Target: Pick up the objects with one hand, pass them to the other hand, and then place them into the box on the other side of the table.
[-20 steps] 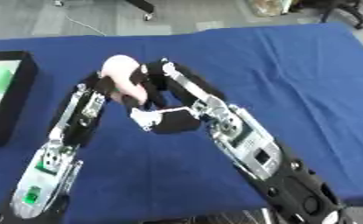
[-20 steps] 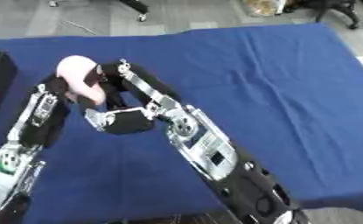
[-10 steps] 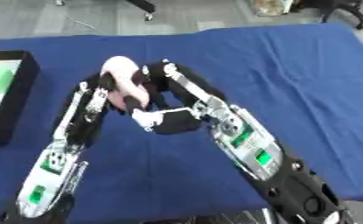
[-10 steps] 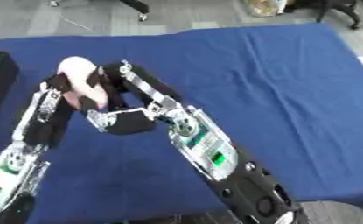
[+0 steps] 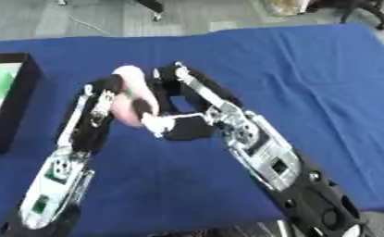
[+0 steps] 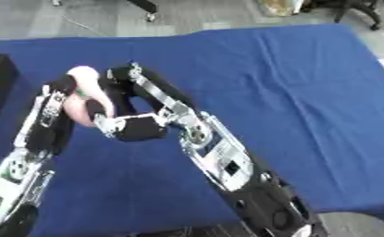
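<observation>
**Handover in mid-air over the blue cloth**

Pink object, rounded and elongated, sits raised above the blue table, left of centre, caught between the two hands. Left hand has its fingers curled round the object's left flank. Right hand reaches in from the other side; its dark fingers are close by the object, but whether they clasp it, merely rest there or stand just clear cannot be told. A white-tipped part just below the object may be a thumb, though that is unclear.

Judging by its smooth, pale, bulging look, the object is probably light and somewhat soft or plastic-skinned, so it could slip from a narrow pinch. The safer hold would be a wrap about its thick middle rather than its rounded ends.

The box, dark-walled with a green and white inside, stands at the table's left edge, well apart from the hands.

Against the picture of a second ago, both hands hold nearly the same place, but the left fingers have closed on the object, and it has tilted and sunk a little. The left forearm seems to sit a little nearer the object; whether the right hand has begun to release it cannot be told.
</observation>
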Available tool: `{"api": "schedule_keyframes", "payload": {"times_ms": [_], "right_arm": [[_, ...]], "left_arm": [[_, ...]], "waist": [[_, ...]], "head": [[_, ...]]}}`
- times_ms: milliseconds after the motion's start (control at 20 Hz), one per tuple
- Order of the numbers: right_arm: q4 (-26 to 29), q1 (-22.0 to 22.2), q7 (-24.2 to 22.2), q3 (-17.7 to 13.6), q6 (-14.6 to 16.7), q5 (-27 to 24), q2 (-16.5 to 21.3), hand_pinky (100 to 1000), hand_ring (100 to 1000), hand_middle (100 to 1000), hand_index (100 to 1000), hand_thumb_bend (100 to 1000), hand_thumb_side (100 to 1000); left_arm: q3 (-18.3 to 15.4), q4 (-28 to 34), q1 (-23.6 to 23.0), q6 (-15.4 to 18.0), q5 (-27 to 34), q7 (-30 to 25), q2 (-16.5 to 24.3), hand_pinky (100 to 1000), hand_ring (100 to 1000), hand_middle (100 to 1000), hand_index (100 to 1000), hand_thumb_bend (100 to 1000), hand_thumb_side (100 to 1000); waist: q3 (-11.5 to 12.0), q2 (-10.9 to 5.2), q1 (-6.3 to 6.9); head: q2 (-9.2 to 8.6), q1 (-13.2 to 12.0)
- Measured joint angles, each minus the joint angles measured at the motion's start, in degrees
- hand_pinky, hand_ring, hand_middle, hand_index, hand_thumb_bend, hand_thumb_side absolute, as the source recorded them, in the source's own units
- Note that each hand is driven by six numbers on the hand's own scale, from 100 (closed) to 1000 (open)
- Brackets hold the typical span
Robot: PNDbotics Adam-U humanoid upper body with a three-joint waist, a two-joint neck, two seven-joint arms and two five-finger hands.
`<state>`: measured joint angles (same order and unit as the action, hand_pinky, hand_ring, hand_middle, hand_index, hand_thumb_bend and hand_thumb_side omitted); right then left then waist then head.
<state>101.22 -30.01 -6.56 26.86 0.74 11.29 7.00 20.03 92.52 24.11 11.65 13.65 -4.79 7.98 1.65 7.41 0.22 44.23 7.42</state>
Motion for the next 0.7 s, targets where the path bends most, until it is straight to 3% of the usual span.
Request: {"api": "schedule_keyframes", "payload": {"times_ms": [300,700], "right_arm": [[1.3,1.0,2.4,-1.5,0.5,4.9,-0.2,427,217,296,483,124,246],[1.6,1.3,4.6,-2.0,0.4,6.9,-0.6,428,221,323,523,176,322]], "left_arm": [[0.0,0.0,0.0,-0.6,-1.2,1.5,0.0,478,234,179,362,100,629],[0.0,0.0,0.0,-1.0,-1.7,3.1,0.0,472,233,181,364,100,632]], "waist": [[-0.2,0.04,0.04],[-0.2,0.04,0.05]], "head": [[0.00,-0.3],[0.00,-0.4]]}}
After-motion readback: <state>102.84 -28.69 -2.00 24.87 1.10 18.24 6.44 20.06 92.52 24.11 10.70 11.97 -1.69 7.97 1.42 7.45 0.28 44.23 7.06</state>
